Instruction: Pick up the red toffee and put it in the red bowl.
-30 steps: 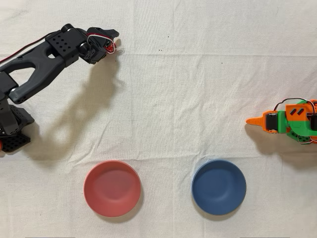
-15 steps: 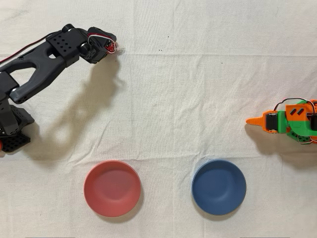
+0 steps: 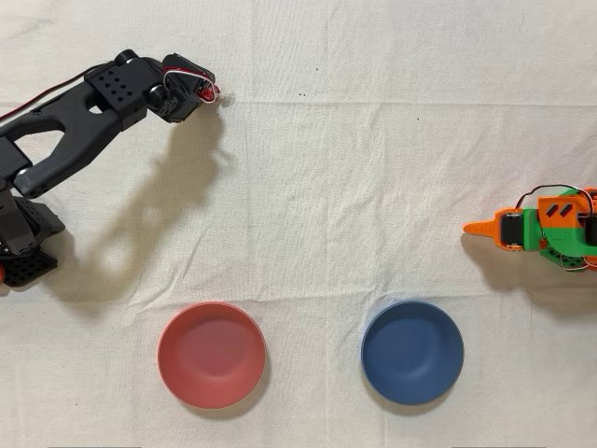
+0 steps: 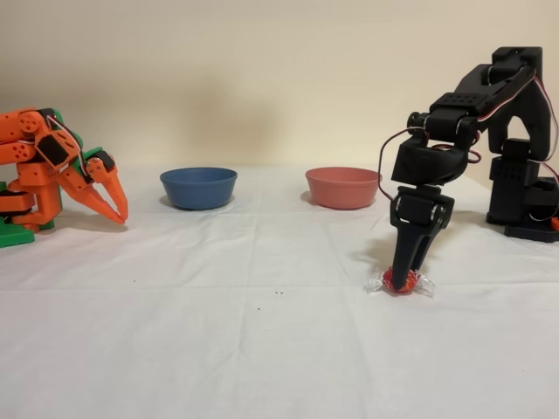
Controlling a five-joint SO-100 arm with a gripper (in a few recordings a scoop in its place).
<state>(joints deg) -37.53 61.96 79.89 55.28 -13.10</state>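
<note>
Red toffee (image 4: 401, 281) lies on the white cloth (image 4: 262, 349) right at the tips of the black gripper (image 4: 403, 278), whose fingers stand narrowed about it. Red bowl (image 4: 342, 187) sits behind the gripper before a plain beige wall (image 4: 262, 78).

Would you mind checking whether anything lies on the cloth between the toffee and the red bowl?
Nothing visible does. The gripper is already down at the toffee, and in the overhead view the cloth between the gripper and the red bowl is bare. The blue bowl sits off to the side of that path.
</note>
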